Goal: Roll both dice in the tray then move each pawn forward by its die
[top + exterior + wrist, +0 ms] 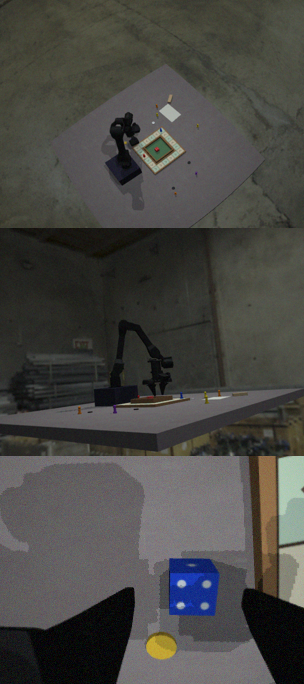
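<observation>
The step in hand looks to be fetching the second die. In the wrist view, from the left, a yellow disc lies low in the frame, just below the blue die. That die sits on the counter between the parted fingers of the end effector, nearer the right one; nothing is grasped. Farther right is the board, with the red die in its tray. Next should come centring, lowering if needed, and closing on the blue die.
</observation>
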Robot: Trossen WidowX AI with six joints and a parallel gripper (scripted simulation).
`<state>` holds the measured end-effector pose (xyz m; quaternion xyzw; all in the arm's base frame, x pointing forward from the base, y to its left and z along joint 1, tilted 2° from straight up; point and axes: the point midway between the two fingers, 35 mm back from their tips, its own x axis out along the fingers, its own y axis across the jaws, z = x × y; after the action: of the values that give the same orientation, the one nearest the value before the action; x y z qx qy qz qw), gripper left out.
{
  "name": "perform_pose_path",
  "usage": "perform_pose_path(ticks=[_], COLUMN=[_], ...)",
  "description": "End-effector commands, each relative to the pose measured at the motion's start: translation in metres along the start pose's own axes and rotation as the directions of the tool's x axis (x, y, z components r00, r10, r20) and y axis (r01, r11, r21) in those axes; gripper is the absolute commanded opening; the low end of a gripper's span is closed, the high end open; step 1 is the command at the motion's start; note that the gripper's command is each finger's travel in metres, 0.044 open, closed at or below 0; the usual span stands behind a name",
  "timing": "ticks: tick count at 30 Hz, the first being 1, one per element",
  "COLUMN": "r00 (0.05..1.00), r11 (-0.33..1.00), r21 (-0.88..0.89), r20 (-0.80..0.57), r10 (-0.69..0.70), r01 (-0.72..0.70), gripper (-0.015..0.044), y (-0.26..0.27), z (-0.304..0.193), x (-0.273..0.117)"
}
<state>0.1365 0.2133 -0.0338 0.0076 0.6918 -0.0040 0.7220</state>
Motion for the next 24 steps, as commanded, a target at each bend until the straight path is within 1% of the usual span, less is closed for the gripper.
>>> perform_pose_path(ticks=[1,10,16,23,24], r00=[1.000,1.000,1.000,1.000,1.000], r11=[1.000,1.000,1.000,1.000,1.000], r21=[0.003,0.003,0.003,0.003,0.003], r20=[-0.003,-0.003,-0.003,-0.003,-0.003], r10=[-0.007,-0.008,-0.008,-0.008,-0.008], r01=[0.007,0.008,0.008,0.008,0.008], gripper=[0.0275,0.0275,0.0118,0.0071,0.0045], y=[-0.002,-0.003,-0.003,-0.003,-0.003], z=[-0.001,-0.001,-0.001,-0.001,-0.001], x=[0.008,0.020,0.020,0.020,0.020])
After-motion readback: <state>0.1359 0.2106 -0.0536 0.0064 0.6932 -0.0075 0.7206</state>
